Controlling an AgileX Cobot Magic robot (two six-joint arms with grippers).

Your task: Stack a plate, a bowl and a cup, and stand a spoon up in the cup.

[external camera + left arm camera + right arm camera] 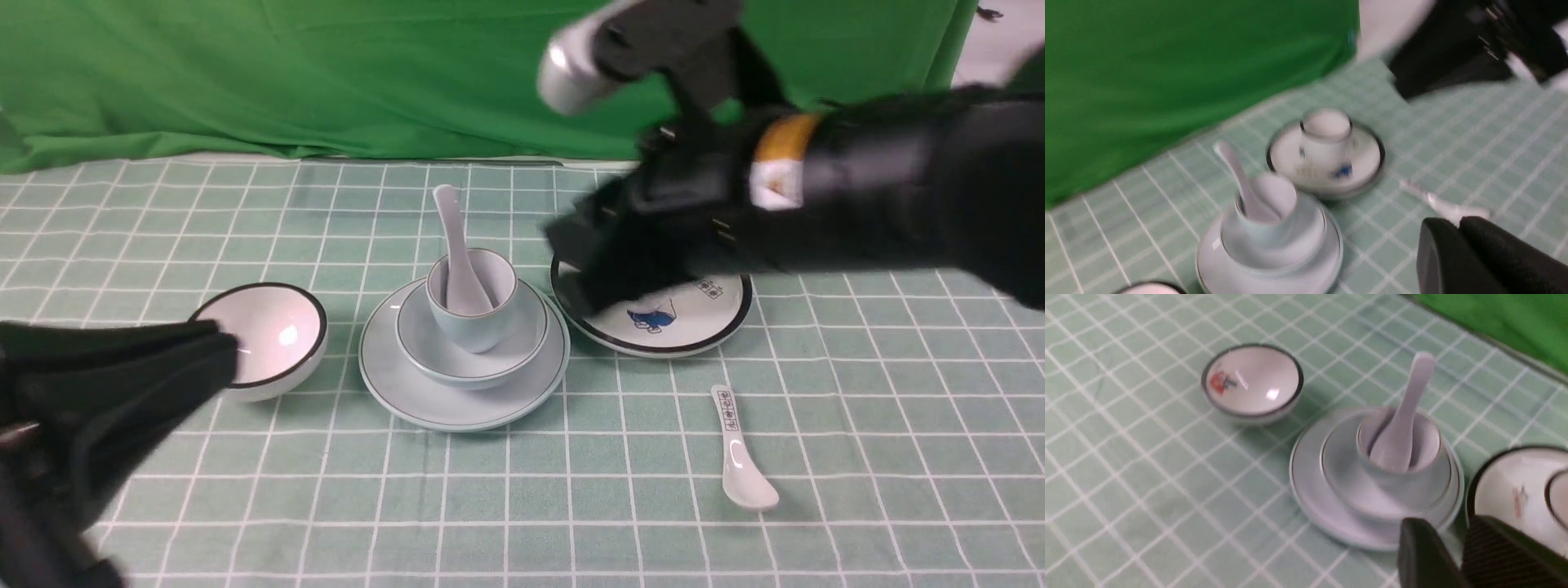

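The pale blue-green plate (457, 408) lies mid-table with the bowl (424, 347) on it and the cup (473, 327) in the bowl. The plain white spoon (453, 229) stands in the cup, its handle leaning toward the back. My right gripper (571, 269) is blurred, hovering to the right of the stack over a black-rimmed plate. In the right wrist view this gripper (1447, 524) shows a narrow gap between its fingers and holds nothing. My left gripper (224, 347) is raised high at the front left, shut and empty; its tips (1457, 222) touch in the left wrist view.
A black-rimmed white bowl (265, 331) stands left of the stack, just by my left gripper. The black-rimmed cartoon plate (694, 314) lies to the right and carries a black-rimmed cup (1326, 134). A printed spoon (739, 449) lies in front of that plate. Green cloth hangs behind.
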